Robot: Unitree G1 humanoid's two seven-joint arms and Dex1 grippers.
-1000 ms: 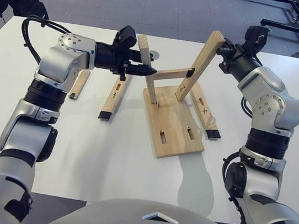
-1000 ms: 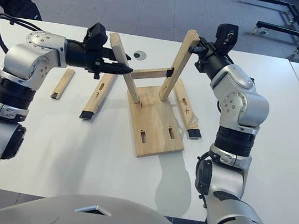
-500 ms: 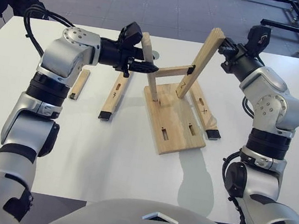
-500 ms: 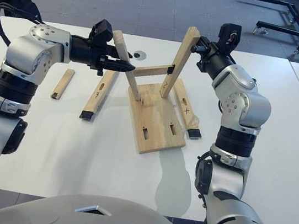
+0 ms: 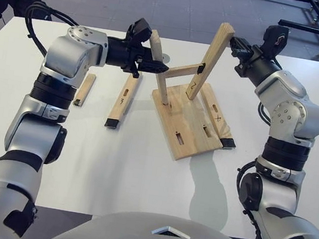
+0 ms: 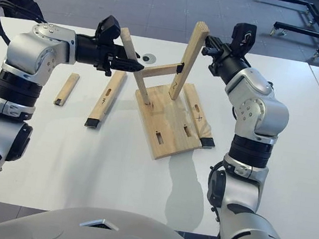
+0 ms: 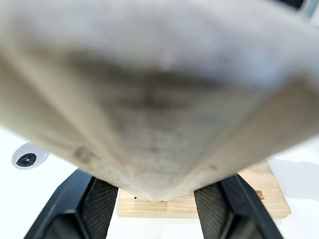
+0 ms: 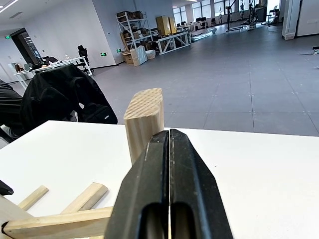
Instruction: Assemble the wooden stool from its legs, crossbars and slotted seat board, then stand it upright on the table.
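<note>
While the left gripper [image 5: 159, 67] clamps a pale square wooden leg [image 5: 162, 90], the right gripper [image 5: 234, 45] — fingers together — sits beside the taller leg [image 5: 213, 56].

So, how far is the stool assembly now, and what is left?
Done: left standing leg and right standing leg sit in the seat board, joined by a crossbar. In hand: the left hand grips the left one; the shut right hand is at the right one's top. Left: a loose leg, a second loose leg and a short crossbar lie unused, two empty slots wait; then turn it upright.
</note>
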